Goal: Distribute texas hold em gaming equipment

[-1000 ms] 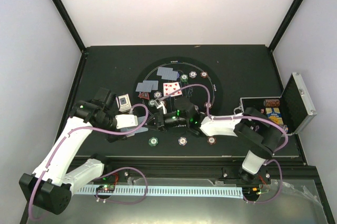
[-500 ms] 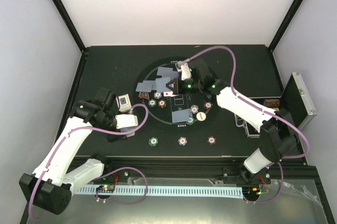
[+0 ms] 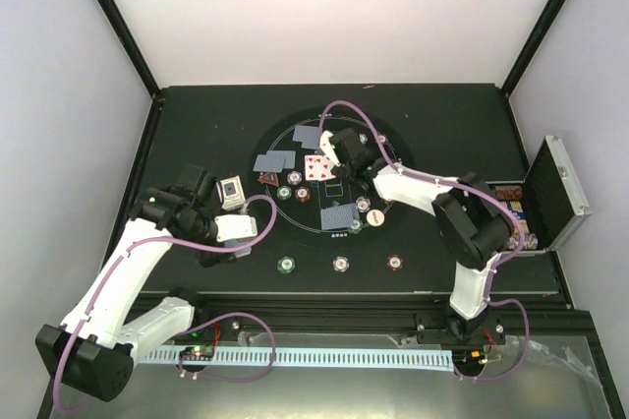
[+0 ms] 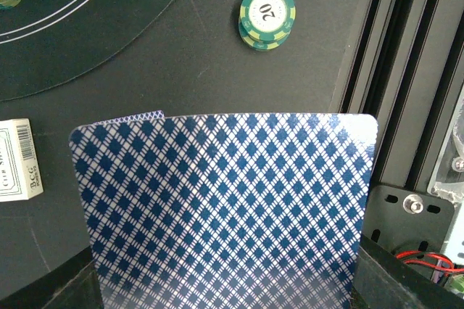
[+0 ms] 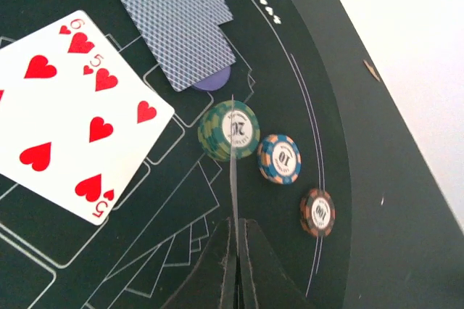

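Observation:
My left gripper (image 3: 239,230) holds a deck of blue-backed cards (image 4: 225,207) at the mat's near left; the deck hides its fingers in the wrist view. My right gripper (image 5: 237,223) is shut on a single card (image 5: 233,157), seen edge-on, over the far side of the round mat (image 3: 393,158). Just beyond it stand a green chip (image 5: 230,129), a blue chip (image 5: 280,158) and a red chip (image 5: 317,212). Face-up heart cards (image 5: 72,113), face-down cards (image 5: 174,19) and a purple disc (image 5: 215,77) lie to the left.
The open silver-edged case (image 3: 550,193) stands at the right. A white card box (image 3: 232,190) lies by the left arm. Chips (image 3: 285,264), (image 3: 340,264), (image 3: 395,264) sit along the near edge. Face-down cards (image 3: 339,215), a white disc (image 3: 375,217) and a red triangle (image 3: 267,179) lie on the mat.
My right gripper has swung from the mat's near left, close to the left gripper, to the far side, and its elbow has folded back. The left arm has not moved.

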